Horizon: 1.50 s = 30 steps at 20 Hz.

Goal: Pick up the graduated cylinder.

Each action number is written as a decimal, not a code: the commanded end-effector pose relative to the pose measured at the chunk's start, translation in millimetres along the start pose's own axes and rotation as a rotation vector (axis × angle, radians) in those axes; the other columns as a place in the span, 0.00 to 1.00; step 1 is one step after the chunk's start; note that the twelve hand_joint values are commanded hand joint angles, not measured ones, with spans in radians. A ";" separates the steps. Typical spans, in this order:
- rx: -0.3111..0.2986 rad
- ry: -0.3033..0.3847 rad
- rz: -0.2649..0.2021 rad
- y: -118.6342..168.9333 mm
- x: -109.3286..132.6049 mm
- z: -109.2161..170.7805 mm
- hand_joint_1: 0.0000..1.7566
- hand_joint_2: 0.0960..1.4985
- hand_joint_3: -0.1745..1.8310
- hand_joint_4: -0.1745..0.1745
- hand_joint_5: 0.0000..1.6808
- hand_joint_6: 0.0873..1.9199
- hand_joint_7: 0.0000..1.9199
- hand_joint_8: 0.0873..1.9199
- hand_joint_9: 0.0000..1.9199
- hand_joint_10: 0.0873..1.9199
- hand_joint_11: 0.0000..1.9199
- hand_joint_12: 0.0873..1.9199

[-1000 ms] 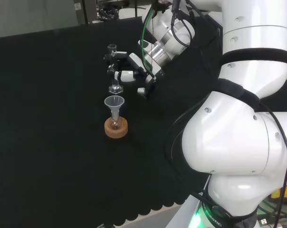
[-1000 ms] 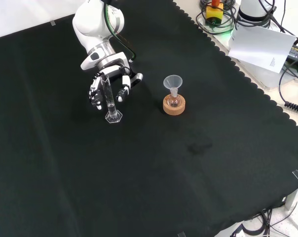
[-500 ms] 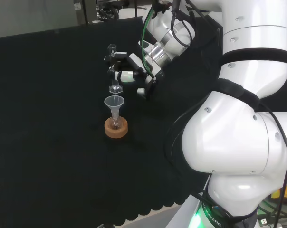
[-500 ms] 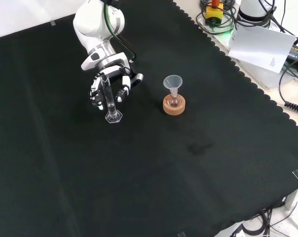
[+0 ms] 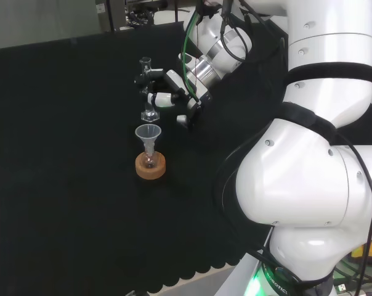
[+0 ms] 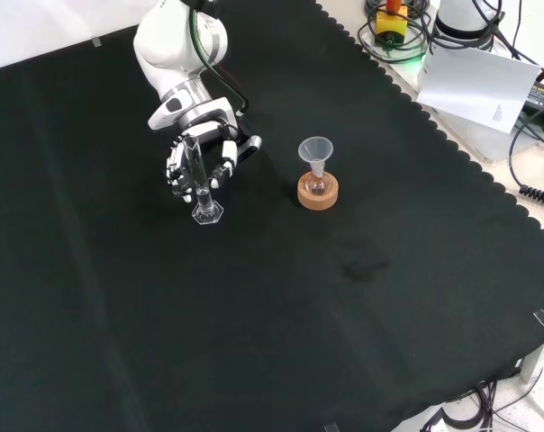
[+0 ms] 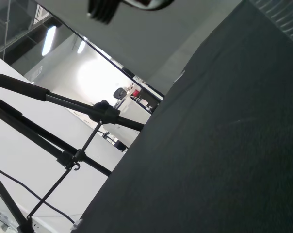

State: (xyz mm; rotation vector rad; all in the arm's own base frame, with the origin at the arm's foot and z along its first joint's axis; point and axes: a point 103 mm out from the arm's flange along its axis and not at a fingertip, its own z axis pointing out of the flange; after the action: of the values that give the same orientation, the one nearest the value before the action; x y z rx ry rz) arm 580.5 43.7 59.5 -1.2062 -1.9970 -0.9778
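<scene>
Hand [image 6: 200, 153] is curling its fingers around the upright graduated cylinder [image 6: 199, 180], standing on the black cloth [image 6: 344, 315] in the front view's upper left, apparently at the grasping step; a straight lift should come next.

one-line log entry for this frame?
phase: grasp | hand: fingers curled round graduated cylinder | cylinder: upright, base on cloth | funnel flask on cork ring: untouched
</scene>
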 end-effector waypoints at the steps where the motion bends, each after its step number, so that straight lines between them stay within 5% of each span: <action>1: -0.017 -0.056 0.011 -0.9 2.0 -5.8 0.60 0.73 0.13 0.46 0.52 0.56 0.49 0.27 0.63 0.07 0.57 0.45; 14: 0.055 -0.237 0.019 -4.3 11.3 -27.3 0.64 0.74 0.08 0.16 0.57 0.53 0.63 0.17 0.73 0.00 0.69 0.35; 30: 0.132 -0.364 0.030 -51.0 74.3 -70.3 0.64 0.74 0.08 0.13 0.57 0.52 0.65 0.16 0.74 0.00 0.70 0.34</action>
State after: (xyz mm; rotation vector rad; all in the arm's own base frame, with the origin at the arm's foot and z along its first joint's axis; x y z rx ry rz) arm 545.9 17.2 123.1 -1.3802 -2.2384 -0.7062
